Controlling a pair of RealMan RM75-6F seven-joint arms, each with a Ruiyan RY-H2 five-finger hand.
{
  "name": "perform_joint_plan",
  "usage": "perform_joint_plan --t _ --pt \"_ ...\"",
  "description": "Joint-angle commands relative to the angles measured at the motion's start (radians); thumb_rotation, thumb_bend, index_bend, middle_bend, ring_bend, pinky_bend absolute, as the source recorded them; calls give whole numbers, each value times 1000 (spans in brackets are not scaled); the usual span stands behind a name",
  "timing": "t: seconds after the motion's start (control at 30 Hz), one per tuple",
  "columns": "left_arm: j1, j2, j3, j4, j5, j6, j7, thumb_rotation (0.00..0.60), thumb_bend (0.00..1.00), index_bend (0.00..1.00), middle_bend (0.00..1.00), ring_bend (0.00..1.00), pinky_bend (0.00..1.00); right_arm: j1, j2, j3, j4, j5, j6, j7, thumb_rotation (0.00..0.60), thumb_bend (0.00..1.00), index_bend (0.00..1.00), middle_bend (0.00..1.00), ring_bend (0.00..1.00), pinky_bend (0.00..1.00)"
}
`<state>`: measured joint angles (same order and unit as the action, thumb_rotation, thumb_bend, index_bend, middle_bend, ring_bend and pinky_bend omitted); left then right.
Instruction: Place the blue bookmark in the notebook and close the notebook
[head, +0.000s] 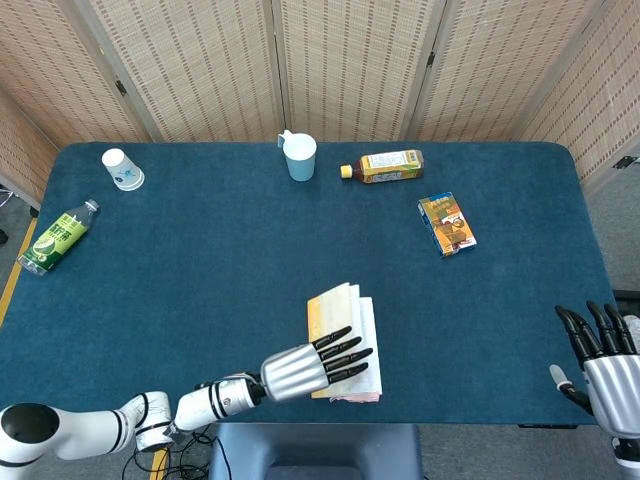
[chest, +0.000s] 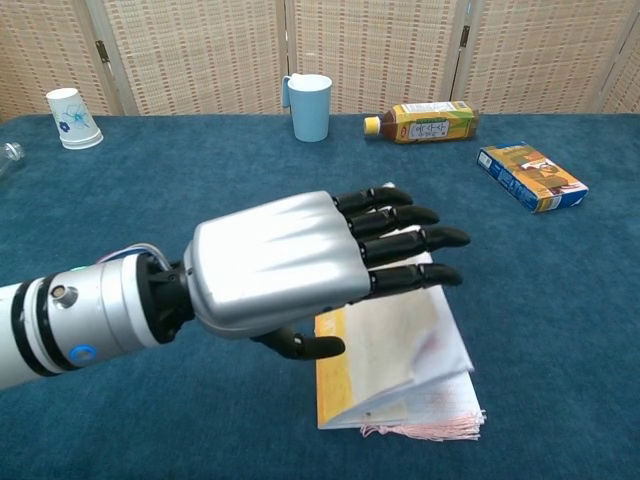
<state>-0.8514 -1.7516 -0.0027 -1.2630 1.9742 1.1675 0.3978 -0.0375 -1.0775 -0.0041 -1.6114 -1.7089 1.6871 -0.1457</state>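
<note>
The notebook (head: 348, 335) lies near the table's front edge, its tan cover (chest: 395, 335) tilted over the pages and nearly down. My left hand (chest: 300, 275) stretches flat above that cover with fingers (chest: 415, 240) straight and spread, holding nothing; whether it touches the cover I cannot tell. In the head view the left hand (head: 312, 369) overlaps the notebook's front left corner. The blue bookmark is hidden under the cover; only a pink tassel (chest: 425, 429) sticks out at the front. My right hand (head: 606, 368) stays at the table's front right corner, fingers apart and empty.
Along the back stand a blue mug (head: 299, 157) and a lying tea bottle (head: 383, 166). A snack box (head: 447, 224) lies at right. A paper cup (head: 122, 169) and a green bottle (head: 58, 236) sit at far left.
</note>
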Motion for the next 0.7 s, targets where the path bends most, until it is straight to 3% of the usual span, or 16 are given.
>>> perform_joint_plan --t 0.03,0.17,0.3,0.57,0.7 --pt "1 -26 -19 10 -27 1 1 600 278 97 6 6 110 0 0 1 2 -2 1 3 600 202 0 187 0 12" --pt "17 -32 -39 -23 -89 -4 -14 600 277 95 3 5 110 -3 2 3 5 2 4 11 600 202 0 187 0 12" --pt "65 19 -61 -119 -196 -2 -59 600 277 95 2 5 110 -5 6 4 9 8 1 20 600 202 0 187 0 12" --pt "213 230 -86 -371 -442 35 -91 600 278 103 2 5 110 6 16 -5 21 15 -38 64 600 213 0 178 0 12" --pt "283 319 -84 -429 -512 87 -97 600 278 103 1 5 110 19 16 -10 39 7 -60 88 600 243 0 117 0 13"
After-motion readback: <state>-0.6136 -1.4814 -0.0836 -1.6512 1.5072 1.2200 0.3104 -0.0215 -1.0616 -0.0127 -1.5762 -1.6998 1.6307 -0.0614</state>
